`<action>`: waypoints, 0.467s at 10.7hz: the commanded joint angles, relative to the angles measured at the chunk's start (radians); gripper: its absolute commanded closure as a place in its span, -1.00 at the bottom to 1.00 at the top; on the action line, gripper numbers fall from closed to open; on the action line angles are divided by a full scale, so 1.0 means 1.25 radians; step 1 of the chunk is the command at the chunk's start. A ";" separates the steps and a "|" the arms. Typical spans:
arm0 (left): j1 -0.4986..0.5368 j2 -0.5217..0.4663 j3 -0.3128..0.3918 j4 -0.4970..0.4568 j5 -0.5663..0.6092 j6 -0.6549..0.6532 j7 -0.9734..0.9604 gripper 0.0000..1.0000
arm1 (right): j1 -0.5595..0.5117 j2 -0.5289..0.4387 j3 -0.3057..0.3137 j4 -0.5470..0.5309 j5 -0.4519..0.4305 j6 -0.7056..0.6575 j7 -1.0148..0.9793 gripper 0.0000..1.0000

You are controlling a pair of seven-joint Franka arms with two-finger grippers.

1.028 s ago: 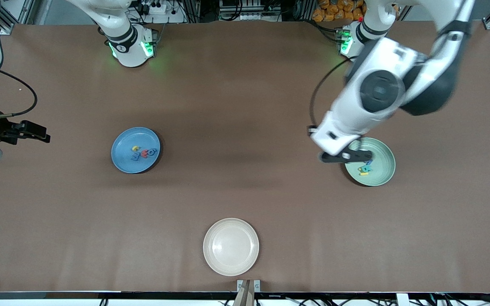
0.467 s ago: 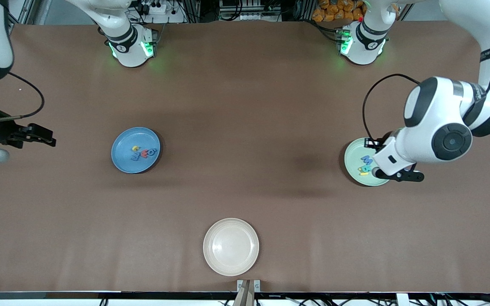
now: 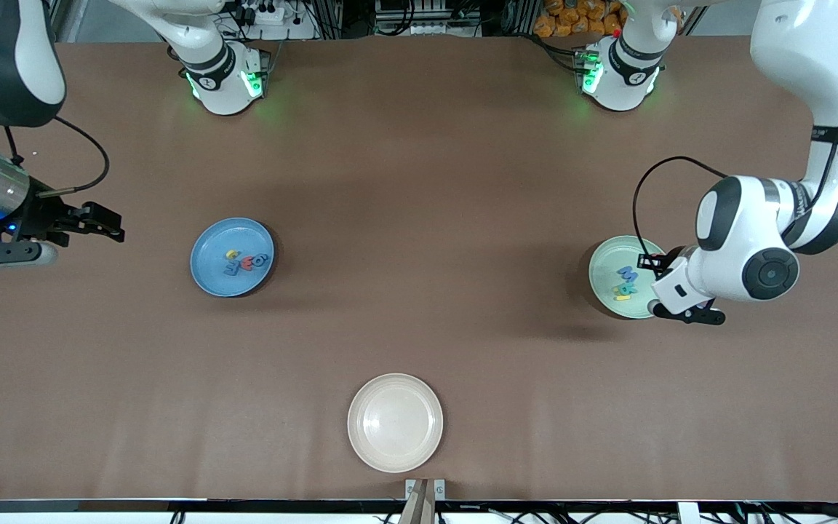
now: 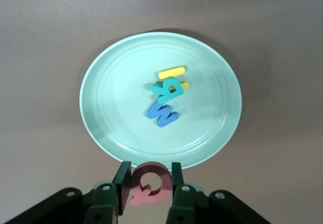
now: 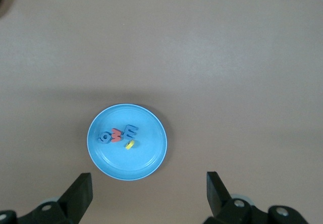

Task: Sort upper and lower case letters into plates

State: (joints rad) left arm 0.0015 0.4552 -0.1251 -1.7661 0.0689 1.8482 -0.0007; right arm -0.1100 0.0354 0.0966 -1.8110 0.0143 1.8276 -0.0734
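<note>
Both arms raised; left fingers (image 4: 121, 183) pinch red Q (image 4: 149, 183).

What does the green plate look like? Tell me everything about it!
The mint green plate is round and shallow, with a raised rim and a smooth matte look. It lies flat on the brown table toward the left arm's end. A little cluster of toy letters sits near its middle: a yellow one, a teal one and a blue one, overlapping. The left claw hangs by its edge, pinching a red Q.
</note>
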 commanded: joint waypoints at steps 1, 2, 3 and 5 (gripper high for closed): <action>-0.004 -0.008 0.010 0.005 0.021 0.006 0.021 -0.99 | 0.039 -0.050 -0.046 -0.064 0.000 0.030 0.008 -1.00; -0.006 -0.011 0.012 0.009 0.028 0.006 0.021 -1.00 | 0.043 -0.050 -0.048 -0.067 0.000 0.031 0.008 -1.00; -0.006 -0.018 0.015 0.025 0.028 0.006 0.020 -1.00 | 0.041 -0.053 -0.048 -0.070 0.000 0.033 0.007 -1.00; -0.006 -0.049 0.026 0.075 0.028 0.000 0.019 -1.00 | 0.035 -0.071 -0.048 -0.092 0.000 0.045 0.007 -1.00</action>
State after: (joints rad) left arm 0.0003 0.4403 -0.1092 -1.7057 0.0869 1.8618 0.0025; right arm -0.0727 0.0004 0.0490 -1.8677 0.0143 1.8566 -0.0734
